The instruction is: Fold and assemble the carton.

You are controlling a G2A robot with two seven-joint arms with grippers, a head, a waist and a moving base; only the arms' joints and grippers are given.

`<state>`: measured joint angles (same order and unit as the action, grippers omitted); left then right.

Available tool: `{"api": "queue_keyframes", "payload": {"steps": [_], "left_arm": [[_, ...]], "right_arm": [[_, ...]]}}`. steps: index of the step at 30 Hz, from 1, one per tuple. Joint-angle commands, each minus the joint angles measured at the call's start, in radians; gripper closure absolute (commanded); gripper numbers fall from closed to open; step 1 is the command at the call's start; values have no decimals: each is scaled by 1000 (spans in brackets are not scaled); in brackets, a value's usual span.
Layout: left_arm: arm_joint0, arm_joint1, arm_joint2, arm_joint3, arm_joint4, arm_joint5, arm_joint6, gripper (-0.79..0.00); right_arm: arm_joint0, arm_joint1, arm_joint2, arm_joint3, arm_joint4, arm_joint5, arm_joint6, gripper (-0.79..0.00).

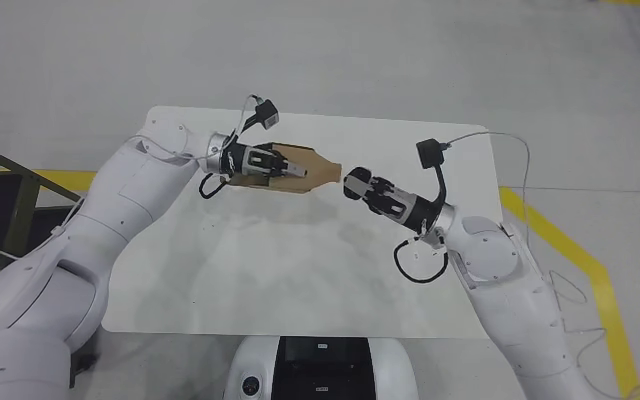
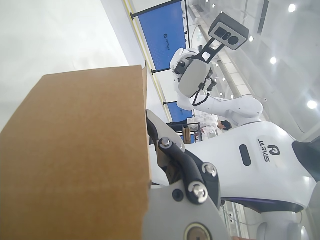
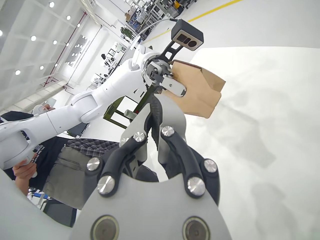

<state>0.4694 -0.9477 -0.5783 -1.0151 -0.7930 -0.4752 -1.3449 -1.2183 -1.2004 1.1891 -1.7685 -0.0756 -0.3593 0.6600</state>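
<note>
Nearest you, your right gripper (image 3: pixel 154 106) is sitting with its jaws pinched fully together, dark linings meeting and nothing visibly caught between them. Its tip is lying just beside the carton's (image 1: pixel 305 168) free end, and I cannot tell whether it is touching. Closed like that, it is probably serving as a blunt pusher for a flap rather than as a clamp.

Just beyond it, the carton is hanging clear of the white table (image 1: pixel 300 280), its shadow falling apart from it. It is plain brown cardboard, matte and sharply creased, part-opened into a squarish sleeve that is narrowing toward the right gripper.

Farther on, your left gripper (image 1: pixel 280 165) is clamping the carton's other end, one flat metal jaw lying across an outer panel. Gripping one end aloft is likely leaving the opposite end free for working. The folding is looking far from finished.
</note>
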Motion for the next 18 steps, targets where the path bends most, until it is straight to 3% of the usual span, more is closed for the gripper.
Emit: {"api": "queue_keyframes", "payload": {"steps": [1,8,12,18], "left_arm": [[9,1,-11,-14,-2,8,-8,0],[28,-3,-40,-45,11,24,-24,0],[35,-5,-56,-58,18,31,-31,0],[42,-11,-76,-67,28,42,-42,0]], "right_arm": [[7,0,-6,9,9,35,11,0],[52,-7,-47,55,5,109,11,-18],[69,-11,-64,75,-3,135,2,-326],[85,-14,-78,95,-5,163,2,-480]]}}
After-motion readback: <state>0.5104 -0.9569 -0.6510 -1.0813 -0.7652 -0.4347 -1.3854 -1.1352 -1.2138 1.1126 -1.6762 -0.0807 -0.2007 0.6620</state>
